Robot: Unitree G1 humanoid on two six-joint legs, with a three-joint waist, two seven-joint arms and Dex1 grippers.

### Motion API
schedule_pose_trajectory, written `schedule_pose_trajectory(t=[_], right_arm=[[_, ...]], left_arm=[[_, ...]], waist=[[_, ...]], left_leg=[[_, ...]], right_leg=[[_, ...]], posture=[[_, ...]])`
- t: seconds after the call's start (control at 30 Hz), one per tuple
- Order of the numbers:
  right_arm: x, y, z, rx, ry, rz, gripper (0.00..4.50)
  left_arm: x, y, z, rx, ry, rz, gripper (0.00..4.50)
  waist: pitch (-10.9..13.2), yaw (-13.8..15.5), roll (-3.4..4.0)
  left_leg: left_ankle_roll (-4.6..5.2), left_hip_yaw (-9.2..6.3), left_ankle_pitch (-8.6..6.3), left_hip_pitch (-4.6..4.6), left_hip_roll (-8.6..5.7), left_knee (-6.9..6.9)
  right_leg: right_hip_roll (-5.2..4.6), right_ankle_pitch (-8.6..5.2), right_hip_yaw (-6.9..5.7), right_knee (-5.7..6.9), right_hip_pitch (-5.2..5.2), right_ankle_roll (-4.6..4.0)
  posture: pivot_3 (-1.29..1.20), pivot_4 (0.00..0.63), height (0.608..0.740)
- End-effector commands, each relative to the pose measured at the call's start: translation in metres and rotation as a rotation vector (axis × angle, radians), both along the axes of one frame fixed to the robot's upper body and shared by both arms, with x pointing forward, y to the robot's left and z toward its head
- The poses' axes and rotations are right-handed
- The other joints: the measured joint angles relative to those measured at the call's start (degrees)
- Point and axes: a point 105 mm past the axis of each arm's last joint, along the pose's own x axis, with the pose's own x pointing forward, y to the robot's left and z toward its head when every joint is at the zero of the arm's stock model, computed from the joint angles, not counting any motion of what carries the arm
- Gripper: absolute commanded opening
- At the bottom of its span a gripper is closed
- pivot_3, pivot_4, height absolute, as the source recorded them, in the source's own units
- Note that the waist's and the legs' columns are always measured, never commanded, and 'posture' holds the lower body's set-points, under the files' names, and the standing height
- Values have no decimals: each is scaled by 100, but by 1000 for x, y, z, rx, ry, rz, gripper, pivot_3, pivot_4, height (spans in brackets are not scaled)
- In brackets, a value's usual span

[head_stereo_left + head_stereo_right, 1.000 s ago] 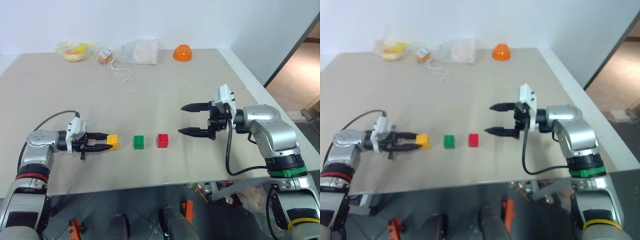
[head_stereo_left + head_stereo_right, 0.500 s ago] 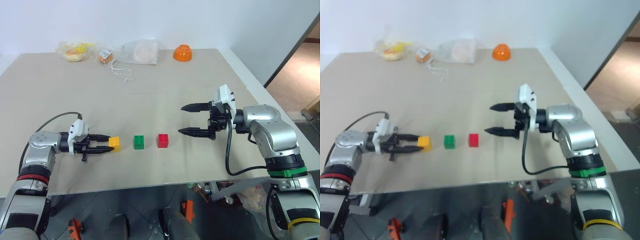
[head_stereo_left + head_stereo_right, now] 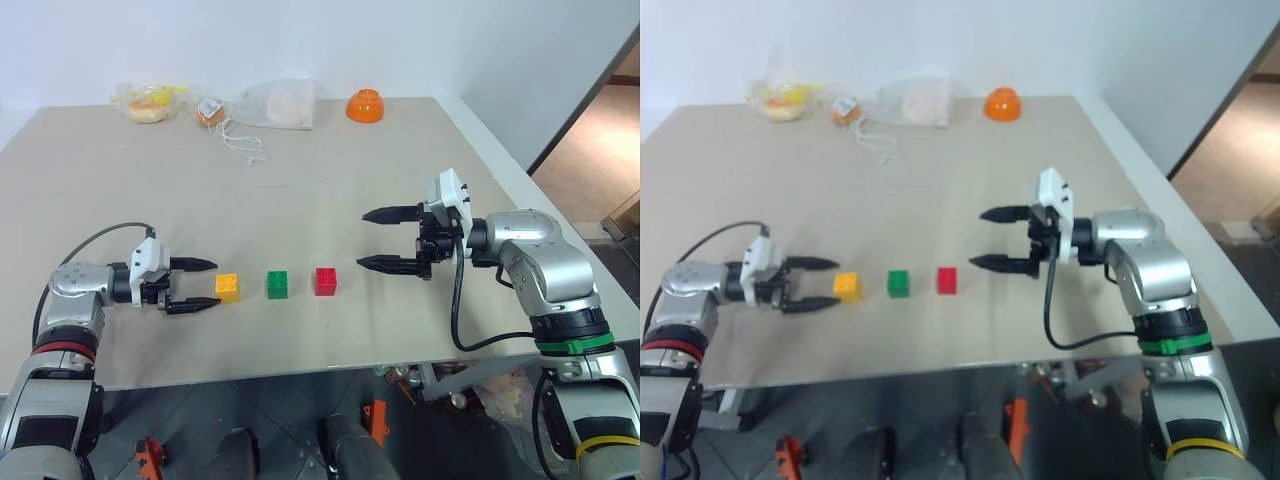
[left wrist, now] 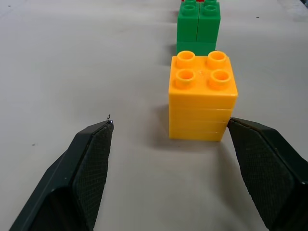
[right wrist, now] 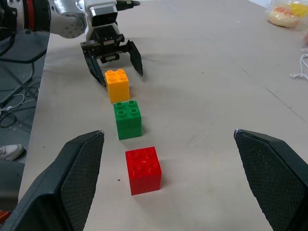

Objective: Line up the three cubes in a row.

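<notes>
**Three bright cubes showing against a beige tabletop**

A yellow-orange cube [image 3: 227, 286], a green cube [image 3: 277, 284] and a red cube [image 3: 325, 281] are sitting on the plain beige tabletop [image 3: 330, 150]. An orange bowl [image 3: 365, 105] is glowing at the back. Both grippers are showing black, cross-hatched fingers [image 4: 91, 159].

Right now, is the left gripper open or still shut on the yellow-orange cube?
Open. The left gripper has its fingers spread, with the yellow-orange cube standing free on the table just beyond its fingertips, studs up.

An orange bowl [image 3: 365, 105] sits upside down at the tabletop's [image 3: 300, 200] far edge, beside three clear plastic bags [image 3: 283, 103] and a loose white string [image 3: 240, 143].
</notes>
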Motion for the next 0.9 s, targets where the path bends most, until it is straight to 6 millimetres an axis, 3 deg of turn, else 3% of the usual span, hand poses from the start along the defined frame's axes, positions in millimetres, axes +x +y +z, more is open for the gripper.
schedule_pose_trajectory(t=[0.03, 0.2, 0.33, 0.4, 0.5, 0.6, 0.9], right_arm=[[-1, -3, 16, 10, -52, 7, 4500], [2, -5, 16, 11, -57, 1, 4500], [15, -9, 10, 21, -69, -81, 4500], [23, -14, 2, 37, -58, -151, 4500], [24, -22, -14, 50, -8, -199, 4500], [20, -34, -30, 51, 39, -247, 4500], [7, -40, -36, 100, 72, -303, 4500]], left_arm=[[-18, 19, 13, 6, 42, 11, 3915], [-39, 50, 17, -49, 161, 161, 3915], [-22, 79, 31, -183, 94, 500, 3915], [-16, 85, 48, -287, -9, 630, 3915], [-22, 79, 57, -392, -44, 706, 3915], [-37, 60, 50, -433, -39, 756, 3915], [-66, 50, 25, -447, 7, 884, 3915]], waist=[[0, -41, 0], [2, -91, 4], [2, -83, 3], [2, -72, 3], [2, -48, 3], [1, -24, 2], [1, -16, 2]], left_leg=[[0, 1, 0, 0, 2, 0], [4, 0, -4, 3, 11, -8], [4, -4, -4, 5, 13, -6], [4, -5, -3, 4, 13, -3], [3, 3, -3, 3, 8, -2], [-22, 8, -19, 3, 9, -3], [-21, 9, -29, 28, 10, -2]], right_leg=[[1, 0, 1, 0, 0, 0], [4, -12, -6, 5, -6, -16], [4, -25, -15, 8, -5, -41], [3, -24, -16, 8, -2, -40], [-8, -7, -12, 3, -1, -10], [-12, -24, -4, 1, 1, -4], [2, -32, 2, 4, 12, -18]], posture=[[0, 150, 740], [0, 150, 740], [0, 150, 740], [0, 150, 740], [0, 150, 740], [0, 150, 740], [0, 150, 740]])
